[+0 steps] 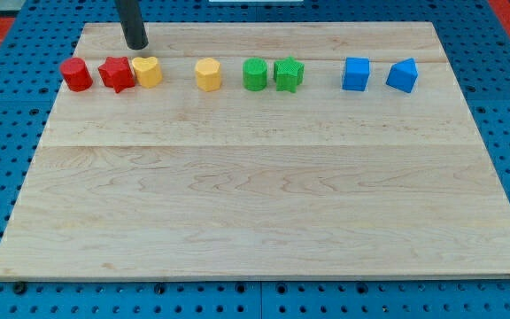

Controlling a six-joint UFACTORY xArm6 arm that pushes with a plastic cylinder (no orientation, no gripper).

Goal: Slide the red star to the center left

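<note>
The red star [116, 73] lies near the view's top left of the wooden board [255, 195], in a row of blocks. A red cylinder-like block [76, 74] is just to its left, and a yellow heart-shaped block [147, 71] touches its right side. My tip [136, 44] rests on the board just above and slightly right of the red star, apart from it, above the gap between star and yellow heart.
Further right in the same row are a yellow hexagonal block [208, 74], a green cylinder [254, 74], a green star [288, 73], a blue cube [356, 73] and a blue triangular block [402, 75]. A blue perforated table surrounds the board.
</note>
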